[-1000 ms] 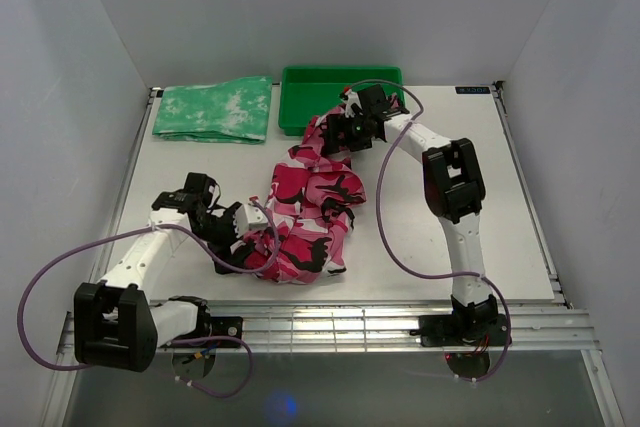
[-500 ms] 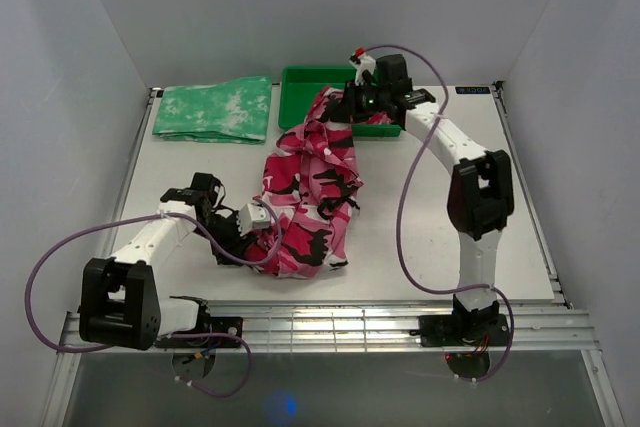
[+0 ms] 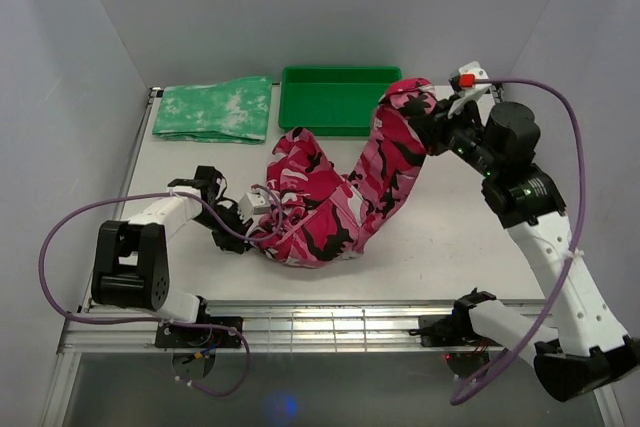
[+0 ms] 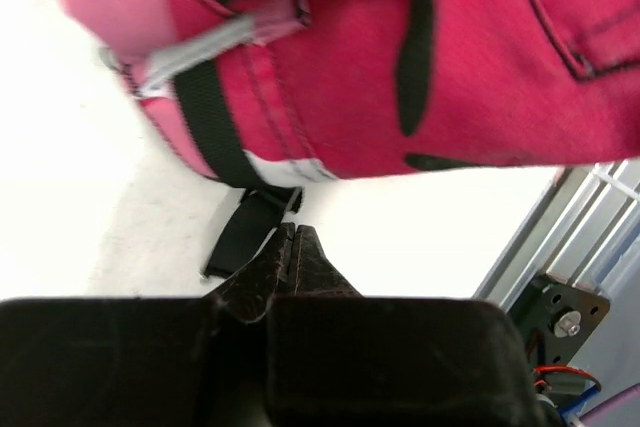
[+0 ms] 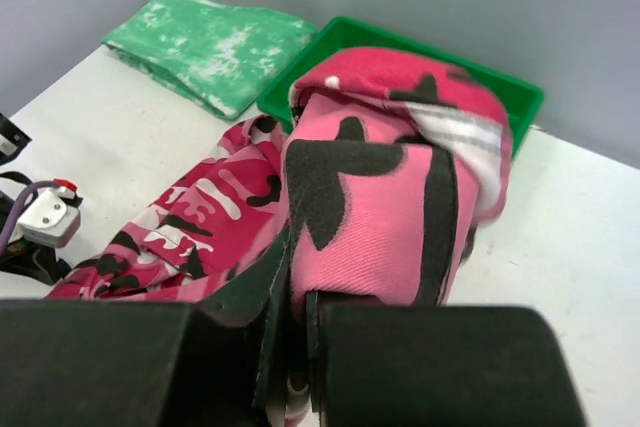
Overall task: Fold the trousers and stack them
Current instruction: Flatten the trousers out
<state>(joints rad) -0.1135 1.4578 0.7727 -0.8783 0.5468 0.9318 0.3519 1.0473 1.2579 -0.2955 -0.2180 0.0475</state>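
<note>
R gripper (image 3: 432, 130) swung up to 2 o'clock, squeezing trousers (image 3: 330, 197); L gripper (image 3: 243, 230) pinched closed at 8 o'clock.

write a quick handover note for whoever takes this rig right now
Left gripper: shut by the near-left edge of the pink, white and black camouflage cloth trousers; whether it holds cloth is unclear.
Right gripper: shut on one end of the trousers, raised above the white table near the green plastic tray.
Done: no fold yet; the rest lies bunched on the table.
Left: spread, fold, stack.
</note>
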